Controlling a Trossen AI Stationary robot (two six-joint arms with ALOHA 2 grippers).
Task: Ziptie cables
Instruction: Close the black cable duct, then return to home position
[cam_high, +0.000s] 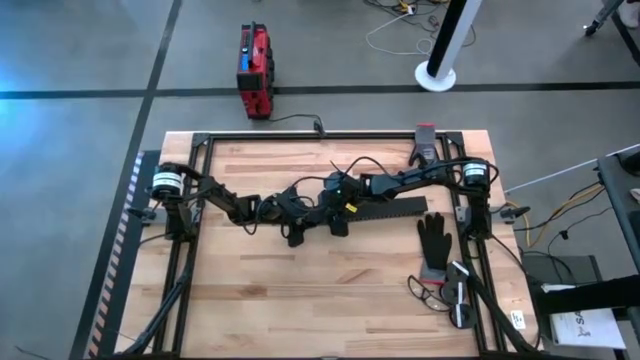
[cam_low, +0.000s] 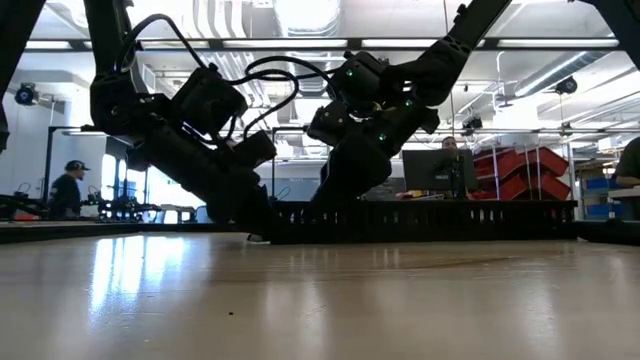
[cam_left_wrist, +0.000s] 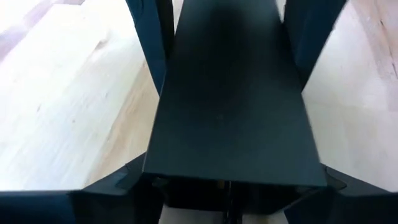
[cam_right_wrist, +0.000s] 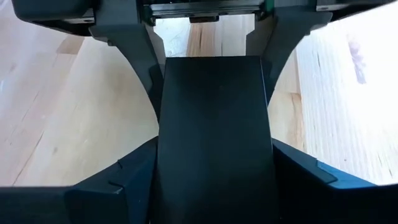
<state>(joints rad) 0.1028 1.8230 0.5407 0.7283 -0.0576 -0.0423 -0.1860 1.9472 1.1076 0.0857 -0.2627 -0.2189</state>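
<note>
A long stiff black toothed strip (cam_high: 385, 208) lies across the table's middle, its right part resting on the wood. Both arms meet over its left end. My left gripper (cam_high: 298, 224) comes from the left and my right gripper (cam_high: 337, 214) from the right; each is shut on the strip. In the low view the strip (cam_low: 430, 220) shows as a long dark bar on the table under both grippers. A pair of glasses lies at the near right, apart from both grippers. My left gripper has the strip's left end (cam_left_wrist: 230, 155) between its two fingers, one on each long edge. The fingers slant down from the table's left and lie along the strip, which runs away toward the other gripper. My right gripper holds the strip a little right of that end, its broad face (cam_right_wrist: 214, 143) filling the gap between the two fingers. The fingers slant down from the table's right and lie along the strip. The strip's free length trails back under the wrist onto the table.
A black glove (cam_high: 433, 245) lies right of centre, with a small tool (cam_high: 458, 295) near it. A black frame (cam_high: 200, 140) runs round the tabletop. A red box (cam_high: 254, 70) stands on the floor beyond the far edge. Bare wood stretches along the near side.
</note>
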